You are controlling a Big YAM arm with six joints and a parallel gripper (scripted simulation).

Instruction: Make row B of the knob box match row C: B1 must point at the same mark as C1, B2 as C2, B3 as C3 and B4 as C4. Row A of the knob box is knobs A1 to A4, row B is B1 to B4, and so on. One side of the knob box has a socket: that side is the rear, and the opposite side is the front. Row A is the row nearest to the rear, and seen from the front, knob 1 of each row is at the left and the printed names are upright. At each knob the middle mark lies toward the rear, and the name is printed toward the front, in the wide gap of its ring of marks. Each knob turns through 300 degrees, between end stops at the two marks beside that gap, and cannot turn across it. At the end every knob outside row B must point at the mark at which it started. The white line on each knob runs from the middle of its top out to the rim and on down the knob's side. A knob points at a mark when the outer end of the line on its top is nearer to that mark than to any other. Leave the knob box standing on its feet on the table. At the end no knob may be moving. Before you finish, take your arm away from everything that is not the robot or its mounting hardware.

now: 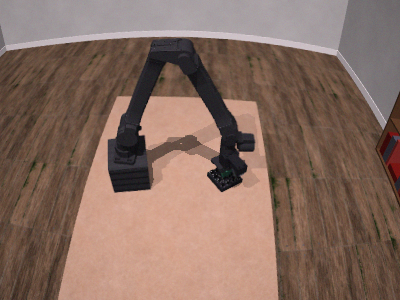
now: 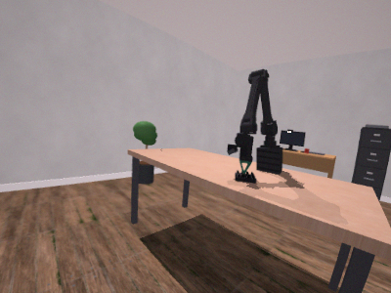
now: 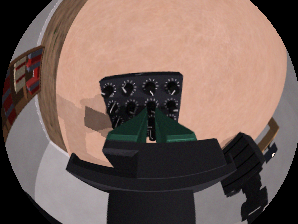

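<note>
The dark knob box [image 1: 221,188] [image 2: 238,179] [image 3: 140,76] stands on the table. My gripper [image 1: 226,174] [image 2: 245,171] [image 3: 151,109], with green fingers, points down at it. The fingertips are nearly together around a knob in the second row from the top of the wrist view, third from the left; they look shut on it. In the top row, the third knob [image 3: 150,87] has its line toward the lower right and the right knob [image 3: 172,87] toward the lower left. The fingers hide much of the lower rows. Printed names are too small to read.
The arm's base [image 1: 129,170] [image 2: 269,159] stands on the table [image 1: 170,240] [image 2: 205,171]. The box lies near one long edge of the table. A bookcase [image 1: 392,150], a plant [image 2: 145,132] and a desk with a monitor [image 2: 292,138] stand away from it.
</note>
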